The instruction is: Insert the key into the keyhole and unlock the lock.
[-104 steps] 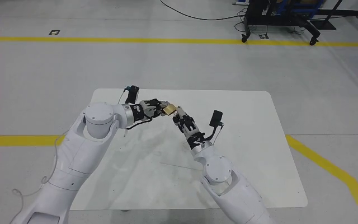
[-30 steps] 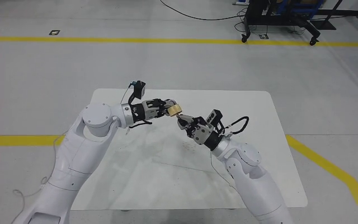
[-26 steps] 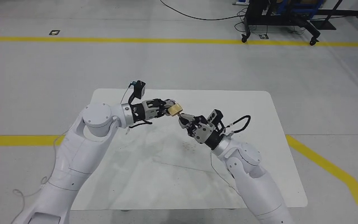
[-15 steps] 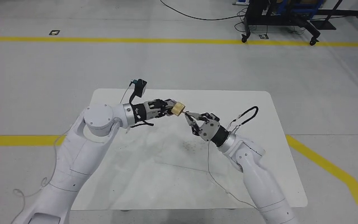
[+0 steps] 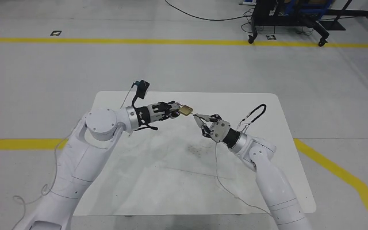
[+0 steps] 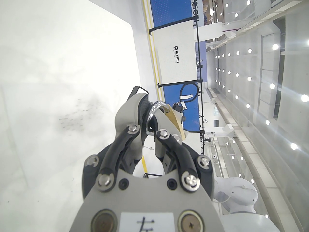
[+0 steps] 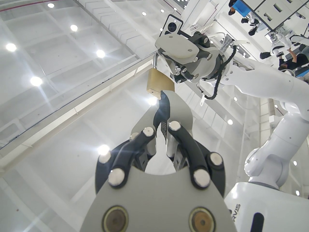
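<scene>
The right gripper's [image 7: 163, 106] jaws are clamping the black-headed key [image 7: 162, 119], its tip just beside the brass lock [image 7: 159, 82]. The left gripper [image 6: 150, 121], bearing a white label [image 6: 146, 221], is pinching the lock's shackle above the tabletop [image 5: 270, 172]. The right arm is bent more than seconds earlier.

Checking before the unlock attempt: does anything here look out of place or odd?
Nothing serious: the left hand holds the brass padlock by its shackle above the table, right hand shut close by. A patch of dark specks and a long faint line mark its surface.
</scene>
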